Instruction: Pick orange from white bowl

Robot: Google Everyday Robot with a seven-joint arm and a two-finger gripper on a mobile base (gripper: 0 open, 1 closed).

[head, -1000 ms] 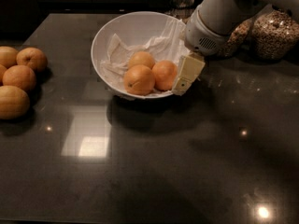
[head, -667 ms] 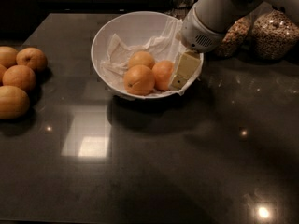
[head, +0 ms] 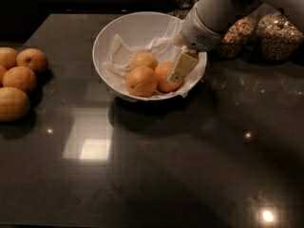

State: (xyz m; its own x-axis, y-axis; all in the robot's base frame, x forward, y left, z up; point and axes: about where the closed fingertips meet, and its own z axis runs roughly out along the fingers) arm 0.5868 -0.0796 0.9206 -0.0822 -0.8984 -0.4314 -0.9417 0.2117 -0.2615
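Close, high view down onto countertop (head: 190, 170), end effector (head: 177, 73) in white bowl (head: 101, 38).

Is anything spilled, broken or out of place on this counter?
Nothing stands out. The white bowl sits upright, with its crumpled paper lining and three oranges inside. The claw is down in the bowl, at the reddish orange. More oranges lie grouped at the counter edge, nothing spilled.

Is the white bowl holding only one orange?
No, the white bowl holds three, and the gripper is inside it at the rightmost orange.
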